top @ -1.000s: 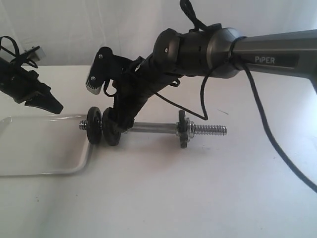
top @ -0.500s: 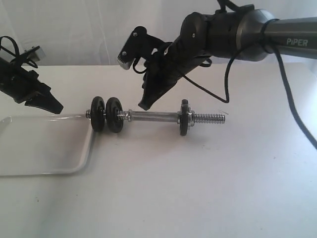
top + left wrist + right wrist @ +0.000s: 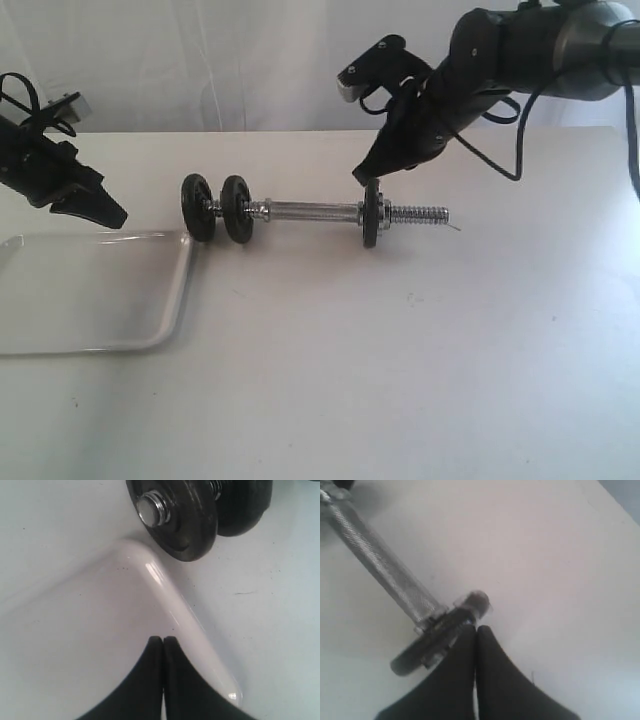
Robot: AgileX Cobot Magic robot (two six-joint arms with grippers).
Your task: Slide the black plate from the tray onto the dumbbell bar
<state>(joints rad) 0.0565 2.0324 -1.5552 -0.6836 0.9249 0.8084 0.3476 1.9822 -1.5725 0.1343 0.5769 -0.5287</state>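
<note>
- The black plate is on the dumbbell bar, and the tray holds nothing; the task looks done.
- The right pincer and left pincer are both pressed together, empty.

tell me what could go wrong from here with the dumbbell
1. The shut right claw hangs just above the right-hand plate; a downward move could knock it and shift the dumbbell bar.
2. The bar rests only on its round plates, so it may roll across the table.
3. Little bar shows beyond the outer left plate; it and the black plate beside it might slide off if the bar tilts.
</note>
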